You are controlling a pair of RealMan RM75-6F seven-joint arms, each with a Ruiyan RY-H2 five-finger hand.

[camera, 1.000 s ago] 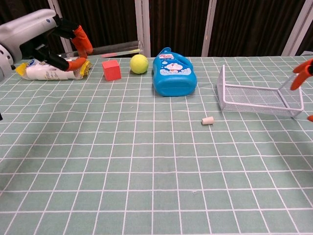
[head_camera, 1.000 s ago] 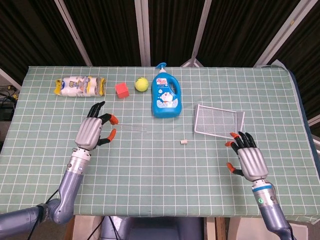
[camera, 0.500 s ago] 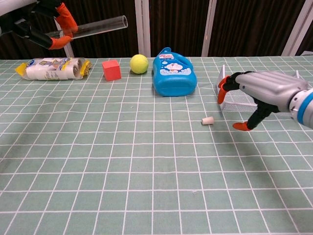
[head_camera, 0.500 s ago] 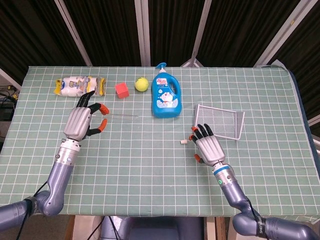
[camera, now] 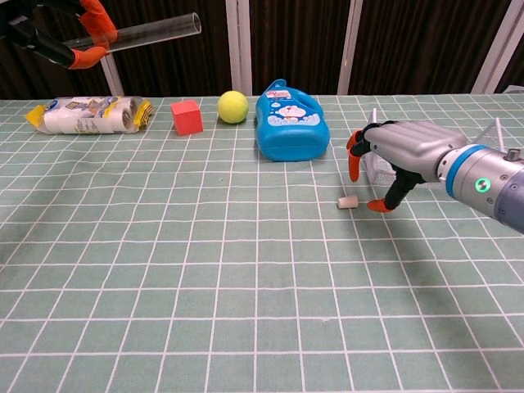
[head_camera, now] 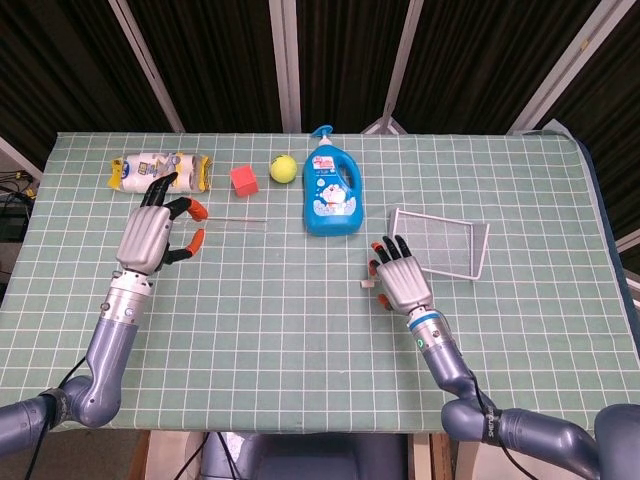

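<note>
The left hand (head_camera: 150, 235) is pinching a clear tube (camera: 139, 33) and holding it raised, left of the blue detergent bottle (head_camera: 331, 192). The right hand (head_camera: 400, 276) is hovering with fingers spread beside a small cork (camera: 348, 201), in front of that bottle.

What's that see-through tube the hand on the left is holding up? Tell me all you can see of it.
The clear tube looks like a straight, hollow cylinder of transparent plastic or glass, with an open round end showing in the chest view. The left hand pinches it at one end between orange-tipped fingers, holding it in the air above the table, nearly level and slightly tilted. Its free end points to the right. It appears empty, and nothing else touches it.
</note>
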